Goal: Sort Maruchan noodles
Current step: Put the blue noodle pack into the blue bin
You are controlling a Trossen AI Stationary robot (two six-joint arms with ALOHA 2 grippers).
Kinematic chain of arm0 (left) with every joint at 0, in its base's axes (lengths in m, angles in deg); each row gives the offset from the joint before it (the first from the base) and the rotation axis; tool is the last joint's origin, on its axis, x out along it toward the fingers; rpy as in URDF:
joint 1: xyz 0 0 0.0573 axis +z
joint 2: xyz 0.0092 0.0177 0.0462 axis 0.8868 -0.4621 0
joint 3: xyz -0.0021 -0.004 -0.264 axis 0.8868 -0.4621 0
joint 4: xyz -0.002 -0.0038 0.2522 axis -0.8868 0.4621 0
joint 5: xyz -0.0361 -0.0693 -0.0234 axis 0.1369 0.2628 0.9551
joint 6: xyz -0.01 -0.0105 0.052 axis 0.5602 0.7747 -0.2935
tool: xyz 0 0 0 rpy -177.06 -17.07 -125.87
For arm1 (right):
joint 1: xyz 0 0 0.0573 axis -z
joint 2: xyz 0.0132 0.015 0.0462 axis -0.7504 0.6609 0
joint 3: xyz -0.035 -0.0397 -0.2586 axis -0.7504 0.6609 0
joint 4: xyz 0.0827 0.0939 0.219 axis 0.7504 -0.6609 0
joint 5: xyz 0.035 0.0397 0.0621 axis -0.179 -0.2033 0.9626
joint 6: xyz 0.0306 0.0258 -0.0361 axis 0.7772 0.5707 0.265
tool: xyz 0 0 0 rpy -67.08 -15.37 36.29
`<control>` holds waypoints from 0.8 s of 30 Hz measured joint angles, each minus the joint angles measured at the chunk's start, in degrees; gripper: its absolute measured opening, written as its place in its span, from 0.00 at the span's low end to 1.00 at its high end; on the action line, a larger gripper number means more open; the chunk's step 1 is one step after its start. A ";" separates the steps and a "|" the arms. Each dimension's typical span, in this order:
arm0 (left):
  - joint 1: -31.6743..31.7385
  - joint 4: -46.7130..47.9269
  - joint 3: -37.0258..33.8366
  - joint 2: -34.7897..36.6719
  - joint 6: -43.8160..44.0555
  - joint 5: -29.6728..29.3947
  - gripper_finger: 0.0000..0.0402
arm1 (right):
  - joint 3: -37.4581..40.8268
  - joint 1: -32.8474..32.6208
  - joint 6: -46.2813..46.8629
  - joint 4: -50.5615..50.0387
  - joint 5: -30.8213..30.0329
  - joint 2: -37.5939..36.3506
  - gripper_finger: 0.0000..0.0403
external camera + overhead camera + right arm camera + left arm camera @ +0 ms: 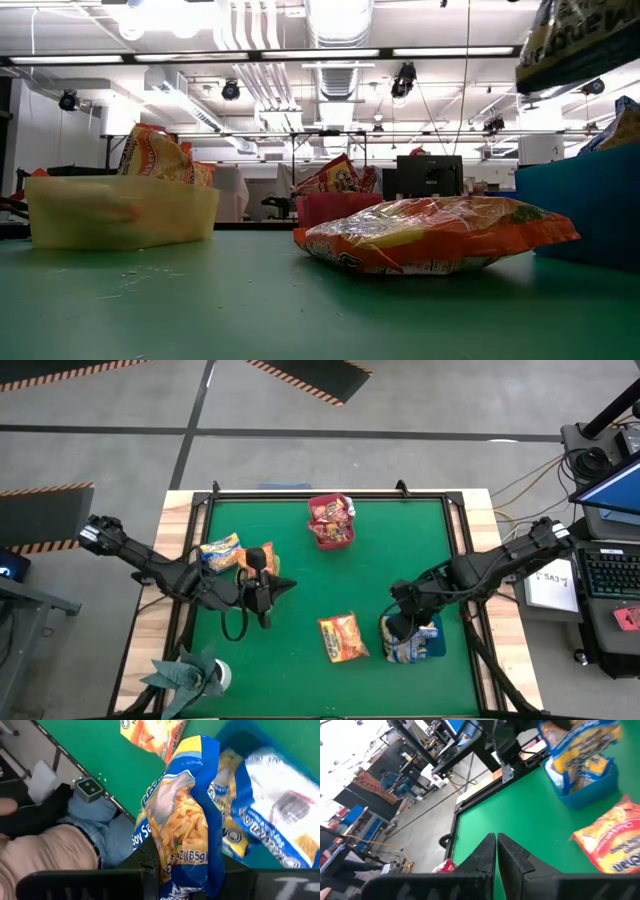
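Observation:
My right gripper (400, 626) is shut on a blue-and-yellow noodle packet (182, 820) above the blue tray (432, 648) at the table's near right. The tray holds more blue packets (280, 810). In the low view the held packet (575, 45) hangs over the tray (590, 200). An orange packet (343, 636) lies flat on the green table just left of that tray. Orange packets fill the yellow tray (222, 552) at the left, and red ones fill the red tray (332, 522) at the far middle. My left gripper (278, 588) hovers shut and empty beside the yellow tray. My right gripper pinches the blue-and-yellow packet at one short end (167, 865); the wrapper itself covers the fingers there. The fingers slant downward. The packet reaches out from them, crinkled, and is lifted clear above the blue tray.
A teal paper plant in a white cup (195, 676) stands at the near left corner. Black rails (330, 498) frame the green mat. A seated person (50, 855) shows just beyond the table's edge in the right wrist view. Bare green table lies between the trays.

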 joint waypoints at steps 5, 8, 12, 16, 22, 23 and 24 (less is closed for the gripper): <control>1.87 -0.54 0.00 0.02 -1.98 -0.02 0.00 | 0.05 1.90 2.42 -3.46 1.66 1.62 0.12; 2.92 -0.54 0.00 0.02 -2.36 -0.04 0.00 | 0.07 3.21 2.67 -4.23 2.64 2.59 0.12; 3.50 -0.50 0.00 0.02 -2.35 -0.09 0.00 | 0.07 5.17 2.92 -4.38 3.38 3.90 0.12; 3.48 -0.48 0.00 0.02 -2.03 -0.09 0.00 | 0.07 6.49 2.12 -4.40 5.71 5.15 0.12; 3.48 -0.35 0.00 0.02 -1.45 -0.09 0.00 | 0.09 7.10 1.15 -4.36 7.88 7.84 0.12; 3.48 -0.35 0.00 0.02 -1.37 -0.09 0.00 | 0.11 7.12 0.85 -4.36 8.12 8.34 0.12; 3.48 -0.33 0.00 0.02 -1.31 -0.09 0.00 | 0.13 7.10 0.53 -4.34 8.35 8.91 0.12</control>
